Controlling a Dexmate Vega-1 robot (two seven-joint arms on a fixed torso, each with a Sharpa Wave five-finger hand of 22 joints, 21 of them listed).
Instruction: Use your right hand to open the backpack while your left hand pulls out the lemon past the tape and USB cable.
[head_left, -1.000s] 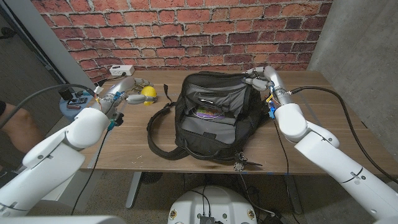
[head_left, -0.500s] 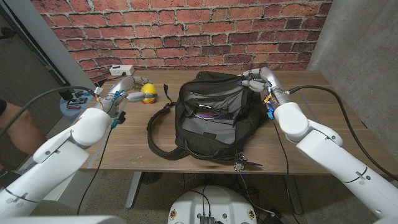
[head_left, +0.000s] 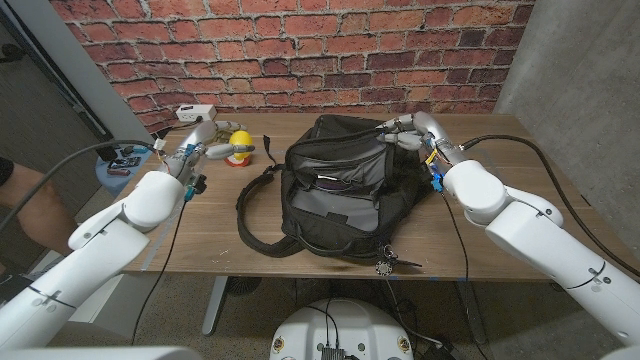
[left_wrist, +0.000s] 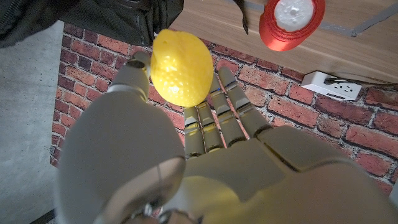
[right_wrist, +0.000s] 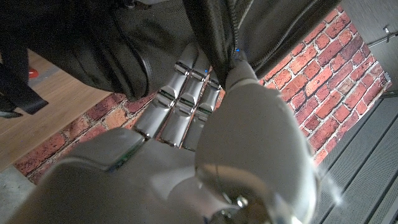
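The lemon (head_left: 240, 142) is out of the backpack (head_left: 335, 185) — I have it pinched in the fingertips of my left hand (head_left: 205, 150), over the table (head_left: 480, 235) well to the left of the bag, with red tape (left_wrist: 292, 22) lying just beyond it. Its long axis runs roughly across my fingers. My right hand (head_left: 405, 128) grips the bag's top right rim, holding the mouth open. I judge the next move is simply letting go of the bag with my right hand.

Head view high, facing down over table (head_left: 500, 150); wrist views close, inverted; all share backpack (head_left: 340, 185).
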